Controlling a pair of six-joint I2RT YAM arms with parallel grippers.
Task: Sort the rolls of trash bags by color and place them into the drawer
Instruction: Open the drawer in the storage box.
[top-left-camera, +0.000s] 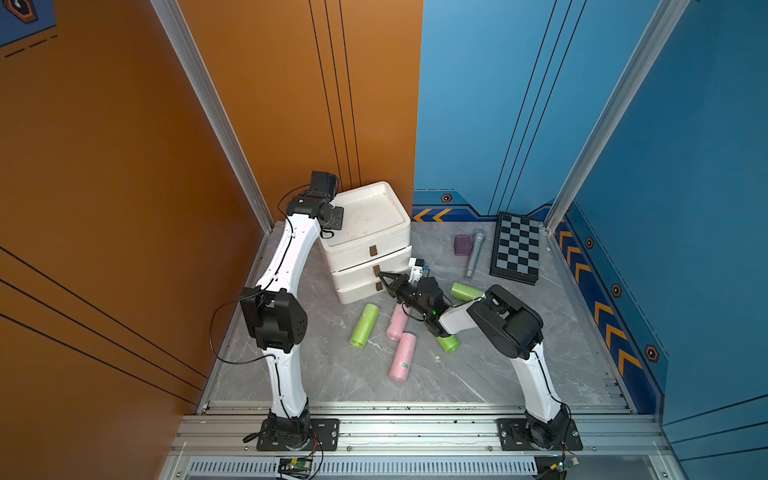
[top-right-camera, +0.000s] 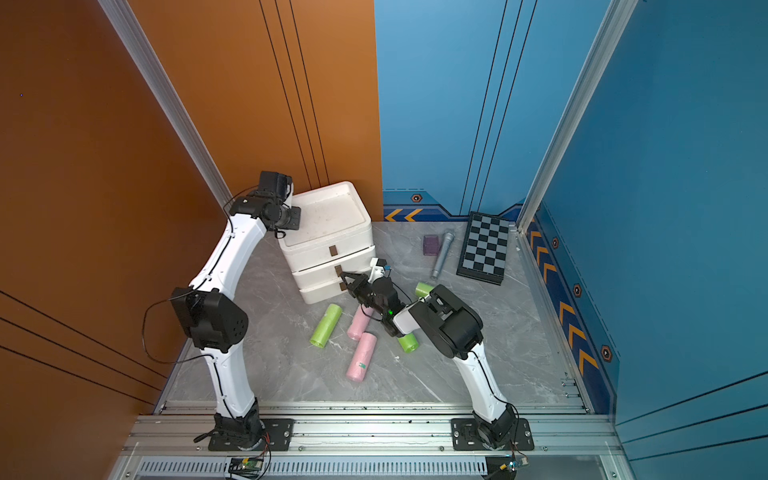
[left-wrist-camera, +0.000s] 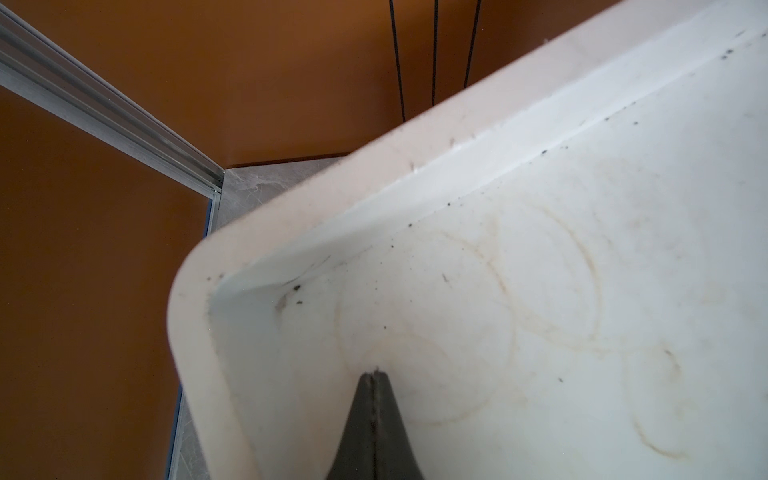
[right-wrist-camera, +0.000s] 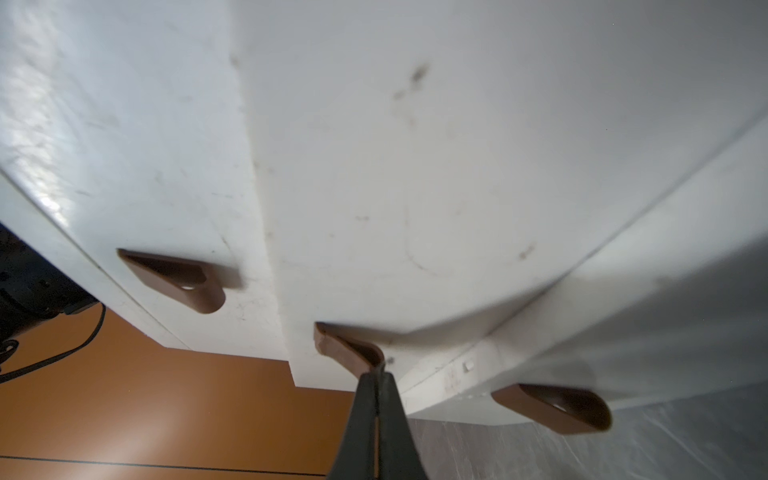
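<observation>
The white drawer (top-left-camera: 353, 249) cabinet stands at the back left, also in the other top view (top-right-camera: 316, 251). My right gripper (top-left-camera: 380, 274) is shut on the brown pull tab (right-wrist-camera: 347, 345) of its middle drawer, and that drawer's front stands slightly proud of the others. My left gripper (left-wrist-camera: 375, 372) is shut and empty, with its tips over the cabinet's recessed top (left-wrist-camera: 540, 291). Several rolls of trash bags lie on the floor in front: green ones (top-left-camera: 364, 325) (top-left-camera: 465, 291) (top-left-camera: 449, 343) and pink ones (top-left-camera: 403, 356) (top-left-camera: 397, 322). The right arm partly hides two of them.
A purple cube (top-left-camera: 463, 244), a grey stick (top-left-camera: 475, 254) and a chequered board (top-left-camera: 517, 248) lie at the back right. Orange and blue walls close in the marble floor. Other brown tabs (right-wrist-camera: 178, 278) (right-wrist-camera: 557, 405) flank the held one.
</observation>
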